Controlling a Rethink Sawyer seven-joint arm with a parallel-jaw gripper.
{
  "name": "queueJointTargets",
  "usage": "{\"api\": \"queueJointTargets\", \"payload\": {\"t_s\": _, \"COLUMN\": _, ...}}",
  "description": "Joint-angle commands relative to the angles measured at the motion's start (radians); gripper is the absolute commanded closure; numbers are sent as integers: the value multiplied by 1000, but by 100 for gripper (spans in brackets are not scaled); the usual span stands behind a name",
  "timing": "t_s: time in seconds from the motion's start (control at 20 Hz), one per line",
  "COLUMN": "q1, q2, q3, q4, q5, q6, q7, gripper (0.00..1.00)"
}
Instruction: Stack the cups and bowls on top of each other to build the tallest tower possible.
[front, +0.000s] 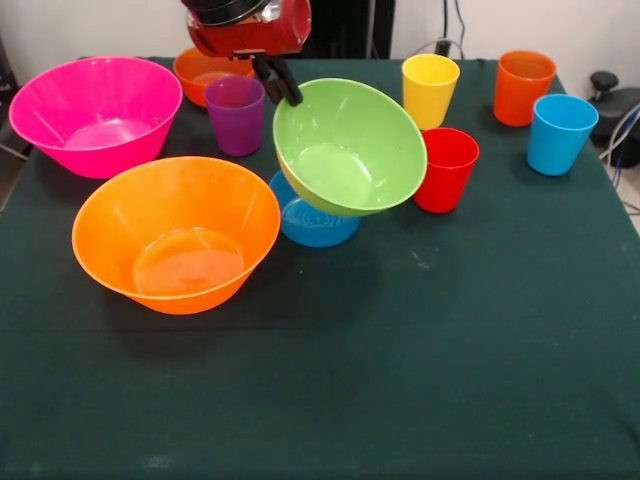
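- The hand (280, 82) pinches the far rim of the glossy green plastic bowl (345, 150) — bowl tilted, hanging just below it.
- Small blue plastic bowl (312, 222) sits directly underneath on the counter (420, 350) — lowering should nest them.

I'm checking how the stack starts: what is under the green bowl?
The small blue bowl shows under the tilted green bowl, which the gripper holds by its rim. The blue bowl's far part is covered.

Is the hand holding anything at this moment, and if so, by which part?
Yes: the hand grips the green bowl by its far upper rim; the bowl hangs tilted over the small blue bowl.
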Motion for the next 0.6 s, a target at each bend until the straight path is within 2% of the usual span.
{"api": "queueJointTargets", "payload": {"t_s": 0.05, "q1": -3, "q2": 10, "q3": 51, "q4": 34, "q5": -65, "q6": -41, "q7": -152, "gripper": 100}}
{"api": "queueJointTargets", "payload": {"t_s": 0.6, "q1": -12, "q2": 26, "q3": 42, "q4": 18, "q5": -103, "q6": -45, "q7": -165, "gripper": 100}}
